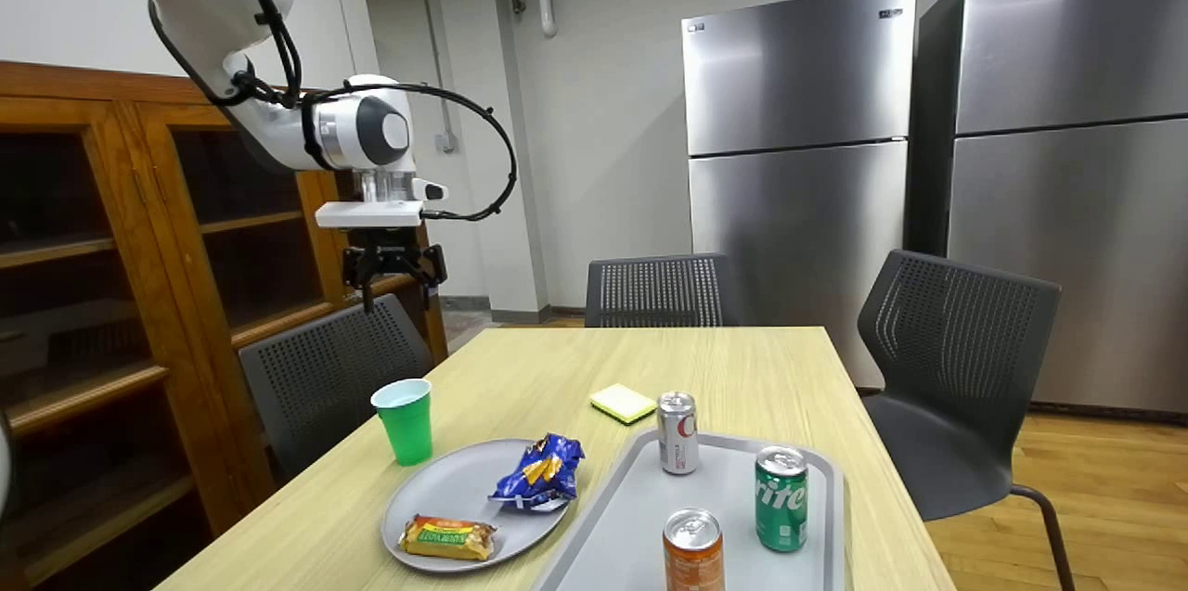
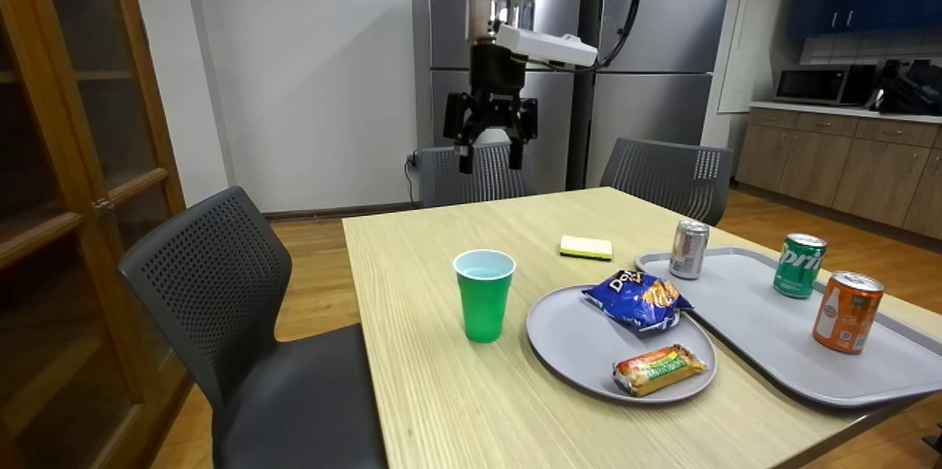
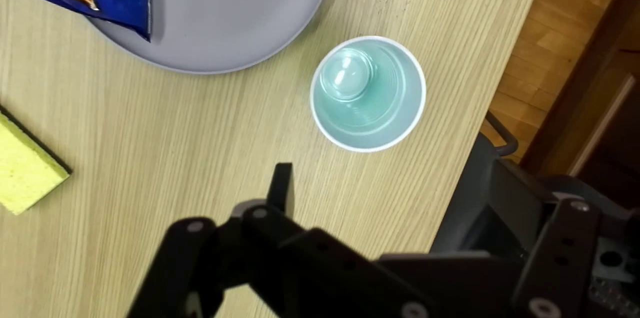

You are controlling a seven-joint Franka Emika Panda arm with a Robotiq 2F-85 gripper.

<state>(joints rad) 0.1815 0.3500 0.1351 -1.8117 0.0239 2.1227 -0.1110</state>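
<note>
Both exterior views look from near and slightly above the surface (image 1: 538, 368) toward the far refrigerators (image 1: 798, 81), sharing the plate (image 2: 574, 344), cup (image 2: 486, 303) and tray (image 2: 765, 329). The wrist view looks steeply down past the claw (image 3: 399, 192), framing more tightly (the cup appears larger, the plate only in part).

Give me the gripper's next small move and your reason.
I'd probably ease the open, empty gripper toward the green cup, staying high: it hangs higher than the cup, which in the wrist view sits nearby but outside the gap between the fingers.
</note>
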